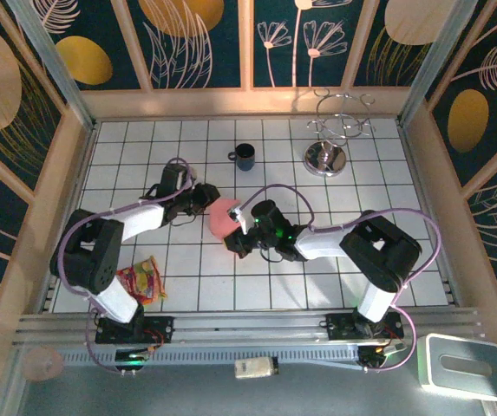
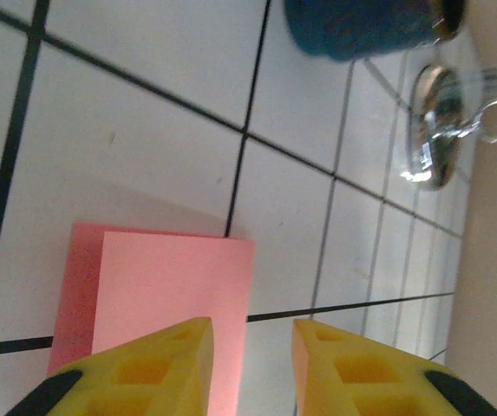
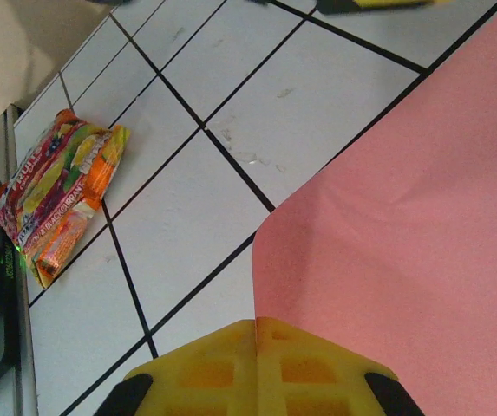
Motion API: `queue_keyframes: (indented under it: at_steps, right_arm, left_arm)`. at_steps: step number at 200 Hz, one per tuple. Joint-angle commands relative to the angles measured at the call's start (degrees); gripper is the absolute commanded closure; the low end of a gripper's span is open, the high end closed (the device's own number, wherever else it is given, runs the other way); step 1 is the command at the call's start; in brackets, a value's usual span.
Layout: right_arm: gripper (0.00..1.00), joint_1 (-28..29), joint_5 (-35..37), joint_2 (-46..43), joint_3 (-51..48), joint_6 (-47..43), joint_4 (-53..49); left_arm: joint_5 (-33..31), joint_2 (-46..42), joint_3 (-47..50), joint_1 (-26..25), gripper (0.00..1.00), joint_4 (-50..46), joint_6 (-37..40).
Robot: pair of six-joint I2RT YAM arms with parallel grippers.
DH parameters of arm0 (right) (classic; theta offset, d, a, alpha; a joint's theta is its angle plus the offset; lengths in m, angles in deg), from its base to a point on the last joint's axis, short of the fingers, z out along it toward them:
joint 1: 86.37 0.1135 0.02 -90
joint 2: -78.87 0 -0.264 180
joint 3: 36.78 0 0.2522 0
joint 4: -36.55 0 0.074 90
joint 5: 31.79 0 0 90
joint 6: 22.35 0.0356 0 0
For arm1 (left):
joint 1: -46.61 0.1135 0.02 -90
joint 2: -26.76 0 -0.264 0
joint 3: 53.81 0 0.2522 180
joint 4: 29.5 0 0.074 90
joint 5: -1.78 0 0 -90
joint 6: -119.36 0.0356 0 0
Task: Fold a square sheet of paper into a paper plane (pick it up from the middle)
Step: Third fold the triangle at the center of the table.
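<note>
The pink paper sheet [image 1: 222, 217] hangs partly folded above the white tiled table [image 1: 187, 260], between the two grippers. In the left wrist view the paper [image 2: 170, 295] shows a lighter layer over a darker one. My left gripper [image 2: 252, 347] stands open just above it; one yellow finger [image 2: 174, 364] is over the sheet and the paper's right edge runs into the gap. My right gripper [image 3: 257, 328] is shut, and the edge of the pink paper [image 3: 404, 217] goes into the seam between its fingers. From above, the left gripper [image 1: 210, 198] is at the sheet's far left and the right gripper [image 1: 233, 234] at its near side.
A dark blue mug [image 1: 245, 156] stands beyond the paper, with a shiny metal rack [image 1: 326, 158] to its right; only the mug is close ahead of the left gripper. A colourful snack packet [image 1: 142, 282] lies front left. Wooden walls ring the table.
</note>
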Motion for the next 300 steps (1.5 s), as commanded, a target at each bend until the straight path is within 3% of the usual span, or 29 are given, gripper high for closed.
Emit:
queue_keyframes:
  at_steps: [1,114,300]
  right_arm:
    - [0.96,-0.93,-1.85,1.39,-0.63,2.53,3.09]
    - [0.96,-4.32,-0.34,3.75,0.16,7.63,2.03]
    - [0.97,-7.74,8.29,7.76,6.50,11.11,-7.14]
  left_arm:
    - [-0.18,4.24,-4.08,-1.77,0.73,-3.10,3.40]
    - [-9.89,18.60,-15.99,-3.88,0.81,-18.91,12.63]
    - [-8.70,22.98,-20.72,-4.40,0.86,-24.81,20.62]
